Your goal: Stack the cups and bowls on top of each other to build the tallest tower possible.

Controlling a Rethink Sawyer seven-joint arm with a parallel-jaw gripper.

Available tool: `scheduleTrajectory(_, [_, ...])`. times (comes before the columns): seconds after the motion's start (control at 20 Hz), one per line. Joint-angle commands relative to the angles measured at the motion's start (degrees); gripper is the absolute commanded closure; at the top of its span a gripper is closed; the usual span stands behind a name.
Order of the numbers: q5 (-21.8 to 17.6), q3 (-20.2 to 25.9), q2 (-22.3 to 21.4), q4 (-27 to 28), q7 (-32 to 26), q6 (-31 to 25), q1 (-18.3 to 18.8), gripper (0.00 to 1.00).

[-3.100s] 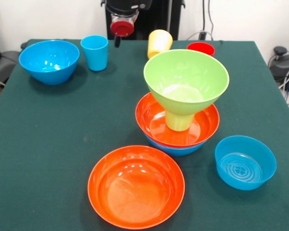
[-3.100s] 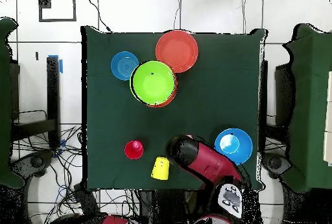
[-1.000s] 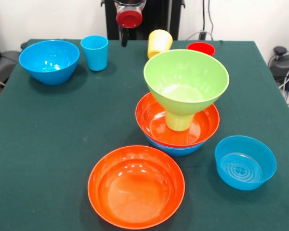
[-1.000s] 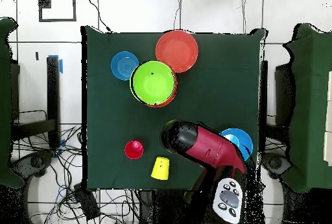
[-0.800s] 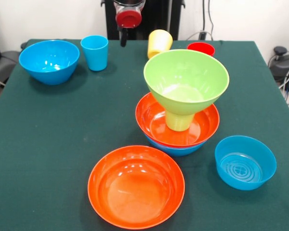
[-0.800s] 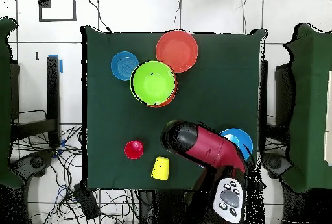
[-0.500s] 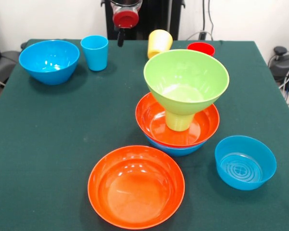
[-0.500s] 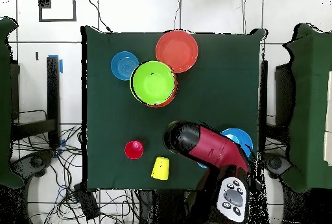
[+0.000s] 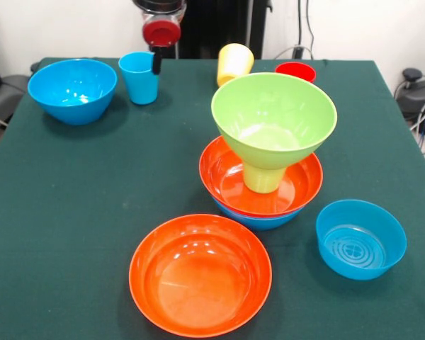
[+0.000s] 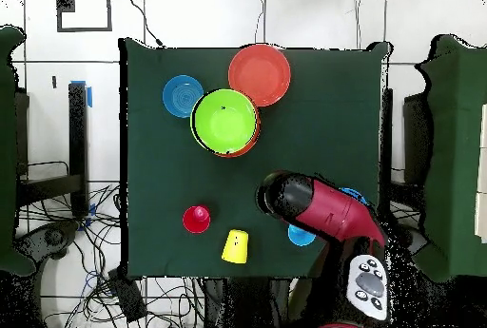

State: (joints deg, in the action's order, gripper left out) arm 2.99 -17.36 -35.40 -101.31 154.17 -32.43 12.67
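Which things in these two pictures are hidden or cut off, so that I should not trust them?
- Tool: front view shows one dark finger beside the blue cup; the top edge cuts the rest. Open or shut: cannot tell.
- Overhead view: the arm covers the tool and most of the large blue bowl.
- Lowest blue bowl of the tower: only a rim sliver shows, under the orange bowl.

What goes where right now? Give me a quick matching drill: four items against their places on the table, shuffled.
Items:
1. green bowl
2. yellow cup
3. blue cup
4. loose orange bowl

Places:
A. lying on its side beside the red cup
B. alone at the table's front
C. on the green cup in the stack
D. upright, under the gripper

Pairs: 1-C, 2-A, 3-D, 4-B
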Motion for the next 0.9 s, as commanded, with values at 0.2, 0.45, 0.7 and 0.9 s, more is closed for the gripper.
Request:
scheduleTrajectory(0.2, [-5.04,9.38,3.08,6.22,-8.66,-5.21,2.45,0.00])
scheduleTrajectory(0.45, [-5.56,10.23,3.75,5.65,-7.65,-3.25,2.94,0.00])
scheduleTrajectory(0.7, [-5.86,10.92,4.20,4.26,-6.47,-0.81,3.02,0.00])
scheduleTrajectory(0.9, [-6.21,11.35,4.99,3.25,-6.01,1.03,3.30,0.00])
